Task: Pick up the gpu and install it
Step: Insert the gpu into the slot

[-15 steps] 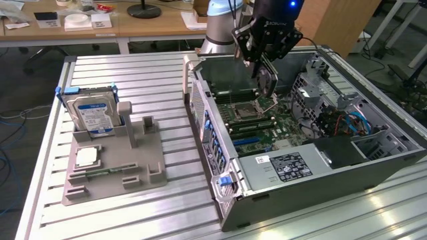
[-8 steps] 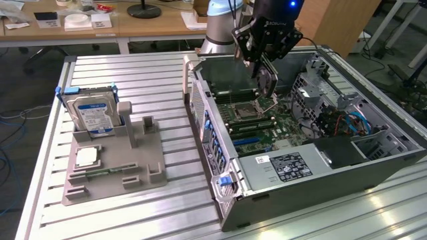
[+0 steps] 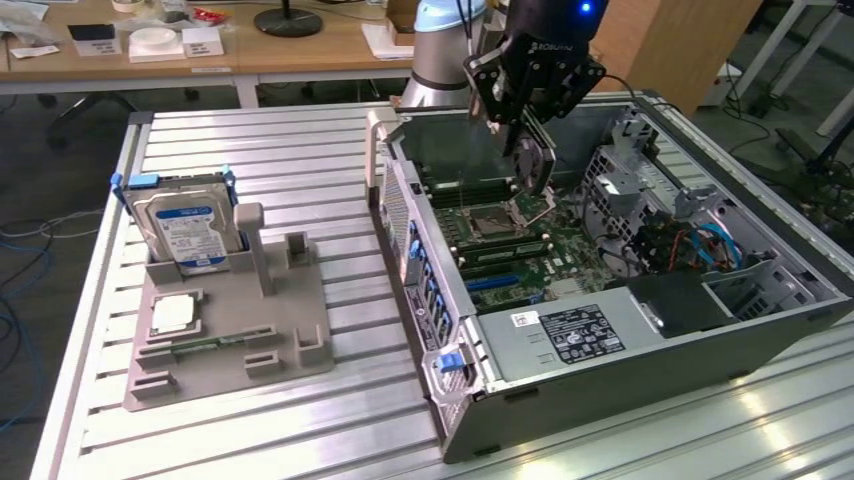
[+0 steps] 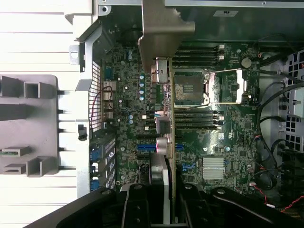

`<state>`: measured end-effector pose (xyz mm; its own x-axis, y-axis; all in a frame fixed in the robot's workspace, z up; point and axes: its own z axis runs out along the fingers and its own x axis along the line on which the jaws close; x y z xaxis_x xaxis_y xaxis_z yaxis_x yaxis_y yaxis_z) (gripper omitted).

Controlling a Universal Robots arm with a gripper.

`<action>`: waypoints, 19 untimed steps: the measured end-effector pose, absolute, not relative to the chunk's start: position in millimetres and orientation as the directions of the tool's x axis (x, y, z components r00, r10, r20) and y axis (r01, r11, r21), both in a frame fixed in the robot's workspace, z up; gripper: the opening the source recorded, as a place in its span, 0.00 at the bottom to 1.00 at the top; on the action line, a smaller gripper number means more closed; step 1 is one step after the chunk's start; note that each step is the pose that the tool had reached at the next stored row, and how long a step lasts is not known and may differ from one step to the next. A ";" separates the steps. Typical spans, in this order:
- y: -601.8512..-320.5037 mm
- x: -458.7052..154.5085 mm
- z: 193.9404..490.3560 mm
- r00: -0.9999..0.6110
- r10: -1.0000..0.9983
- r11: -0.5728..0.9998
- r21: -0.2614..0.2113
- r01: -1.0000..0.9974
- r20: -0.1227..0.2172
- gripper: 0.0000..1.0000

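- The gripper (image 3: 529, 135), in the upper middle of the exterior view, is clenched on the gpu (image 3: 539, 175), which hangs upright above the green motherboard (image 3: 567, 255) in the open case (image 3: 694, 330).
- I judge this to be the install step: the card's lower edge must line up with a slot.
- The card is thin, flat and dark, and its bracket (image 4: 161, 28) is dull grey metal.

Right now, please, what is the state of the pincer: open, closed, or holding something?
Pincer: closed on the gpu, which hangs above the inside of the open computer case.
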<state>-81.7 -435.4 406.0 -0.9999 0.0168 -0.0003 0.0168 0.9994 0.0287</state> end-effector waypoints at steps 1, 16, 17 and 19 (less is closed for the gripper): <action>-435.4 -81.7 406.0 -1.000 0.017 0.999 0.029 0.017 0.000 0.28; -435.4 -81.7 405.9 -0.979 -0.204 0.979 0.029 -0.204 0.000 0.28; -435.4 -81.7 405.8 -0.976 -0.220 0.975 0.029 -0.220 0.000 0.28; -435.4 -81.7 405.8 -0.967 -0.253 0.967 0.029 -0.253 -0.001 0.28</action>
<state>-81.7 -435.4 405.8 -0.9674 -0.2532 -0.0005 -0.2531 0.9670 0.0287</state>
